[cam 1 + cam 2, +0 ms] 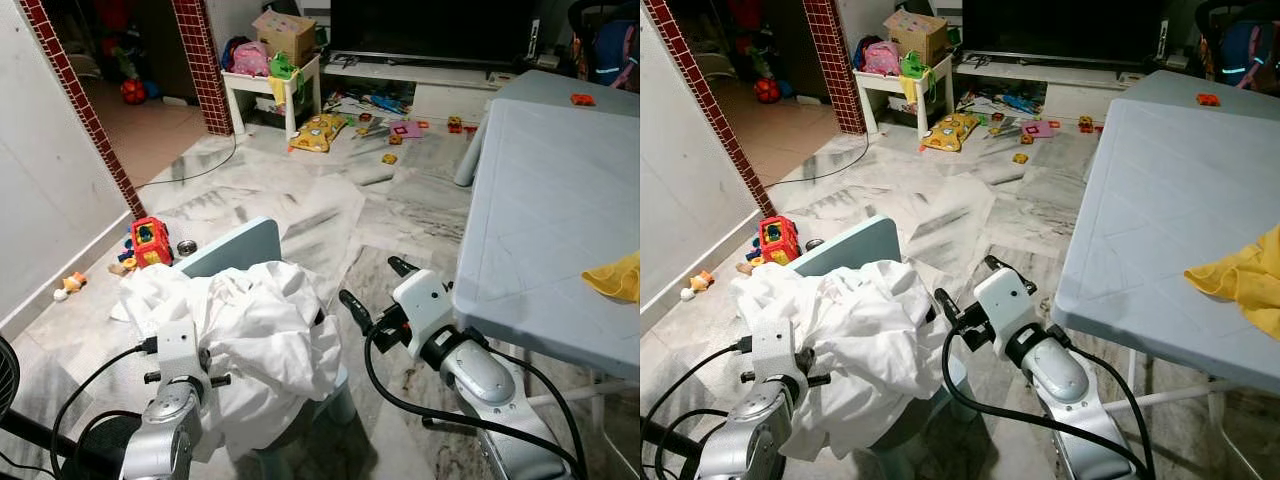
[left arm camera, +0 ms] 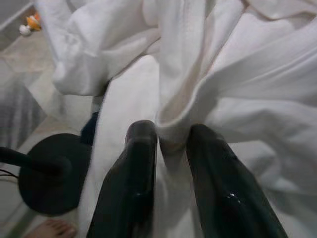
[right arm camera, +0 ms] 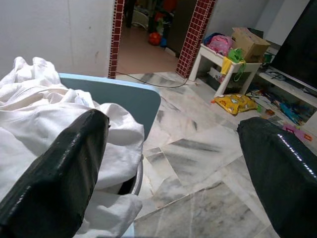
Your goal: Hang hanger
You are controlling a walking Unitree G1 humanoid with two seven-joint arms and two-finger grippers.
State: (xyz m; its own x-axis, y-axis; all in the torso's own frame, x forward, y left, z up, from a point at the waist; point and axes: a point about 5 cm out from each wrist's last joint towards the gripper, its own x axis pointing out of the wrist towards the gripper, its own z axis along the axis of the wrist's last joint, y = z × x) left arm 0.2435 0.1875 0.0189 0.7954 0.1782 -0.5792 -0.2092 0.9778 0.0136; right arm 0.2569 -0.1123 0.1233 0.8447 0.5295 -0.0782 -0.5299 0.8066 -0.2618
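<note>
Left claw (image 2: 166, 148) is pinched tight on a fold of the white garment (image 1: 255, 335), which is heaped over the blue chair (image 1: 235, 250) at lower left of the head view. Right claw (image 1: 378, 290) hangs just right of the pile, fingers wide apart, beside the table (image 1: 550, 200). Can't make out any hanger.

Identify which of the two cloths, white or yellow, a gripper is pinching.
The crumpled white cloth heaped on the light blue chair: the left gripper pinches a fold of it. The yellow cloth lies untouched on the grey table.
</note>
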